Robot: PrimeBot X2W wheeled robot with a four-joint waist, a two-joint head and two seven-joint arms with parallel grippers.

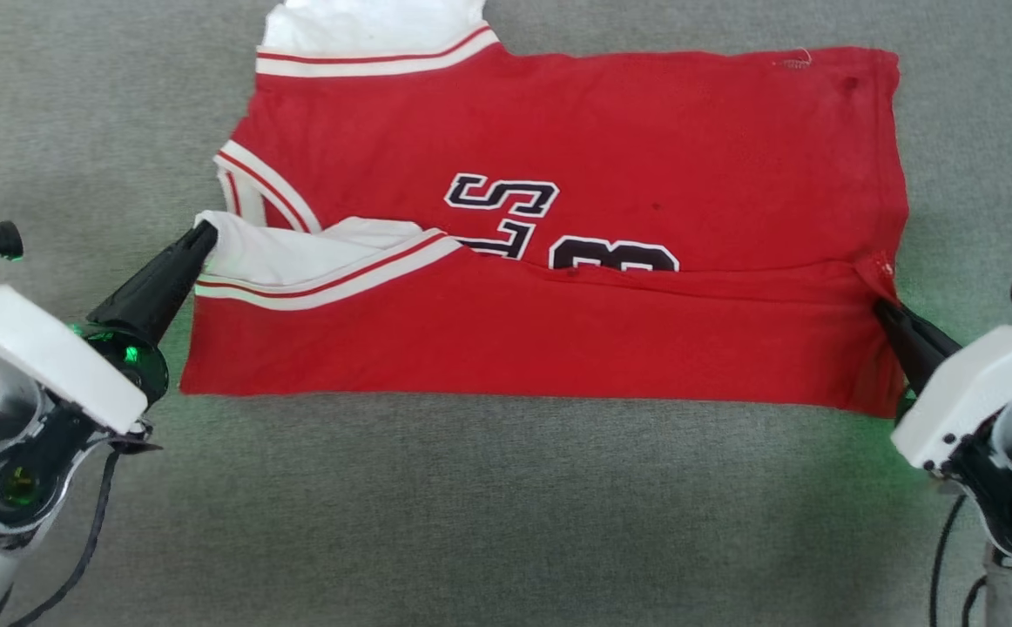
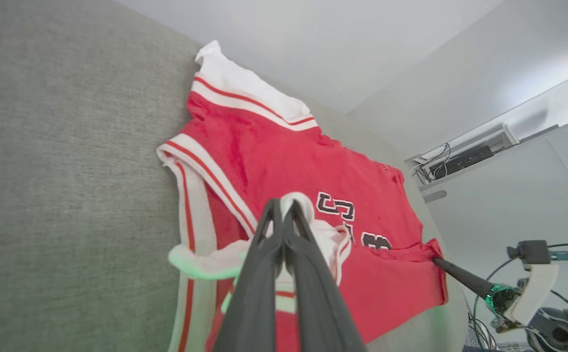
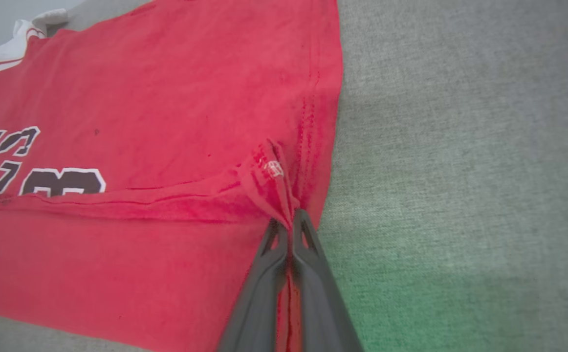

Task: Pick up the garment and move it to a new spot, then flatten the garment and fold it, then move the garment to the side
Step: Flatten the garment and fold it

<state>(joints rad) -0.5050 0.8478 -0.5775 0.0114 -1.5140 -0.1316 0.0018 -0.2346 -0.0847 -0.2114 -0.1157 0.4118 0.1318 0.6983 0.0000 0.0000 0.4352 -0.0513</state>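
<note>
Near left: left fingers [image 1: 158,283] pressed together, pinching the tip of a white sleeve [image 1: 271,252] of the garment [image 1: 628,139]. Near right: right fingers [image 1: 907,335] likewise closed, nipping a small pucker of red hem at the garment's right edge, just beside a tiny white tag [image 3: 274,168]. Between them, flat on the grey fabric-covered bench [image 1: 506,505]: near strip of red cloth folded over toward the far side, covering the lower part of the black-and-white lettering [image 1: 506,196] and a numeral. Farther back: single red layer of the body, striped neck trim at left, a few dark specks. Farthest, at the far left corner: second white sleeve [image 1: 367,22] with red-and-white striped band, cut off by the head view's top edge
</note>
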